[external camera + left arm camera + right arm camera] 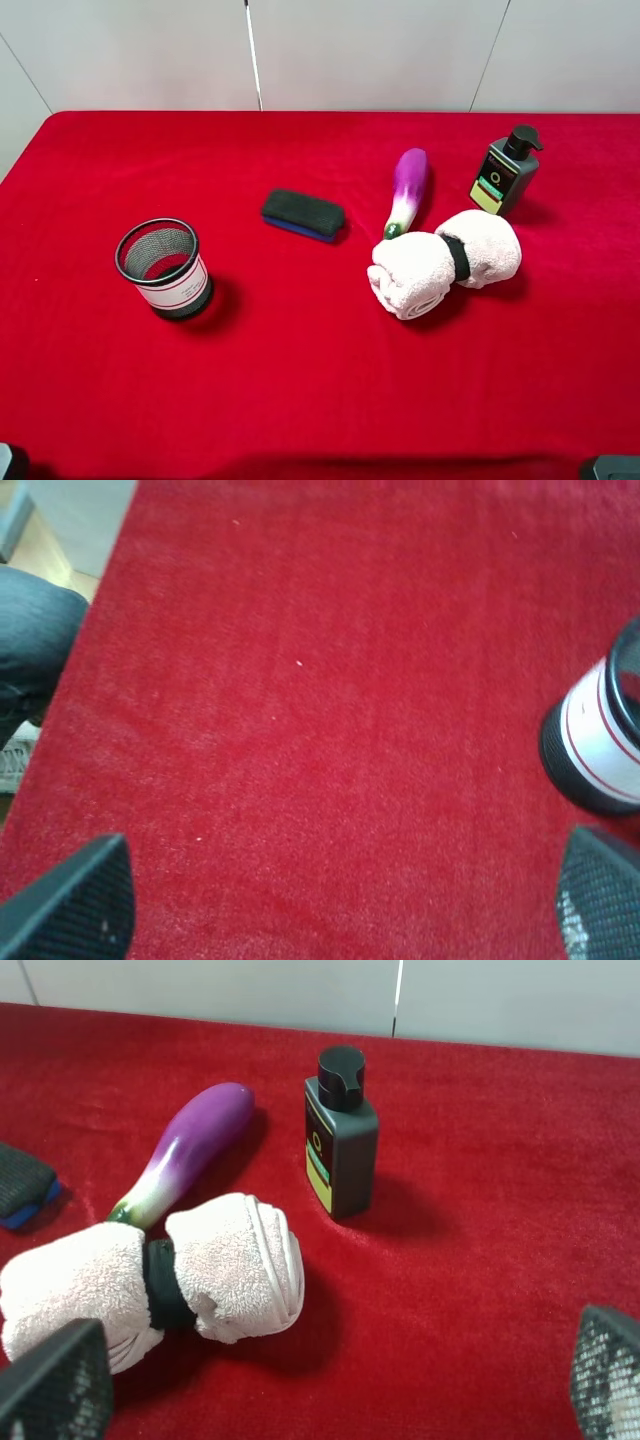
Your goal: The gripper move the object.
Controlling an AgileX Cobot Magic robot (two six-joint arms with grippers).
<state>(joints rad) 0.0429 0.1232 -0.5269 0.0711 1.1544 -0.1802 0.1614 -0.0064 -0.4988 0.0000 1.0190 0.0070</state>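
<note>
The object, a pale pink-white rolled towel [445, 262] cinched by a black band [456, 256], lies on the red tablecloth right of centre. In the right wrist view the towel [235, 1265] lies ahead of my right gripper [330, 1380], a little to one side. That gripper is open and empty, and its fingertips [55, 1380] are short of the towel and not touching it. My left gripper [335, 910] is open and empty over bare cloth, far from the towel. Only small dark bits of the arms show at the bottom corners of the exterior view.
A purple eggplant [408, 190] lies just behind the towel, almost touching it. A dark pump bottle [505, 172] stands at the back right. A dark sponge block [302, 214] lies at centre back. A black mesh cup [163, 266] stands at the left, near the left gripper [600, 740].
</note>
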